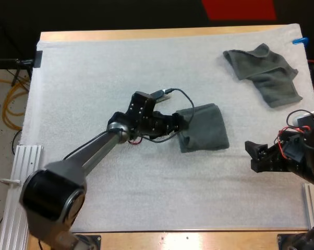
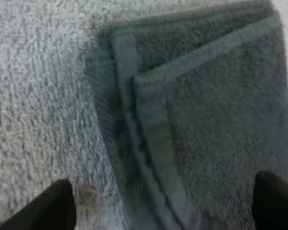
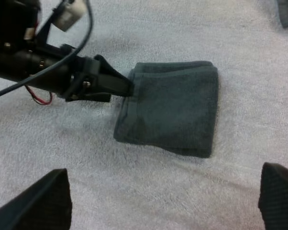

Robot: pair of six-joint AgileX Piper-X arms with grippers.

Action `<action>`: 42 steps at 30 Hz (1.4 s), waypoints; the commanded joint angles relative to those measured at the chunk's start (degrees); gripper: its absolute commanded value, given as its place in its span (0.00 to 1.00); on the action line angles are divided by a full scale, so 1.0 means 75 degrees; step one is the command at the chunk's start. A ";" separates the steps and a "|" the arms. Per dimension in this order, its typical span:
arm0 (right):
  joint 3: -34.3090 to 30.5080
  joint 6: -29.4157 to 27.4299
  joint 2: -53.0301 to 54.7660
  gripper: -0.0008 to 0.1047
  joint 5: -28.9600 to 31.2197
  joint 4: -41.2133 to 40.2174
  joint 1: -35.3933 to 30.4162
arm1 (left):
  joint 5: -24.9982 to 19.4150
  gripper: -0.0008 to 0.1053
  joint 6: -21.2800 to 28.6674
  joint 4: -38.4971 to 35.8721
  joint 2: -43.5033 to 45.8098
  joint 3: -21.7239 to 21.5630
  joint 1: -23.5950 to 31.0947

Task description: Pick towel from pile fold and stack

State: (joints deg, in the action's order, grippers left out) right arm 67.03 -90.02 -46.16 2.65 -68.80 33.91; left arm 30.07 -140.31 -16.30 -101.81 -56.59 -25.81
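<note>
A dark grey-green folded towel (image 1: pixel 205 127) lies flat in the middle of the mat. My left gripper (image 1: pixel 182 125) is at its left edge, low over the mat. In the left wrist view the left gripper (image 2: pixel 163 206) is open, its black fingers (image 2: pixel 53 208) wide apart over the folded towel (image 2: pixel 206 110), whose layered hems and corner lie between them. My right gripper (image 1: pixel 252 154) waits to the right of the towel and is open (image 3: pixel 160 201), facing the folded towel (image 3: pixel 175 112) and the left gripper (image 3: pixel 122 86) at its edge. A crumpled towel (image 1: pixel 264 73) lies at the far right.
The white mat (image 1: pixel 94 83) covers nearly the whole table, with bare stretches along the back and along the front. Metal rails (image 1: pixel 21 172) stand at the left and right front corners.
</note>
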 commanded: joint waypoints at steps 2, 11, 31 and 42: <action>0.0021 0.0022 0.0018 0.73 0.0023 -0.0017 0.0011 | 0.0140 0.69 -0.0234 -0.0018 -0.0186 -0.0170 -0.0068; 0.0006 0.0022 0.0018 0.73 0.0023 -0.0017 0.0011 | -0.0206 0.69 -0.0681 -0.0381 -0.0597 -0.0522 -0.0512; 0.0006 0.0032 0.0018 0.73 0.0023 -0.0017 0.0011 | 0.0252 0.01 0.0024 -0.0604 -0.0769 -0.1121 -0.0817; -0.1028 0.1254 -0.0008 0.73 -0.1601 0.1433 0.0011 | -0.1782 0.01 0.4187 -0.3837 0.0412 -0.1121 0.0779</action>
State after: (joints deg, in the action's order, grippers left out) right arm 59.14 -80.98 -46.16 -8.23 -58.93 33.91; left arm 17.76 -110.21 -43.77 -99.19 -64.73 -19.53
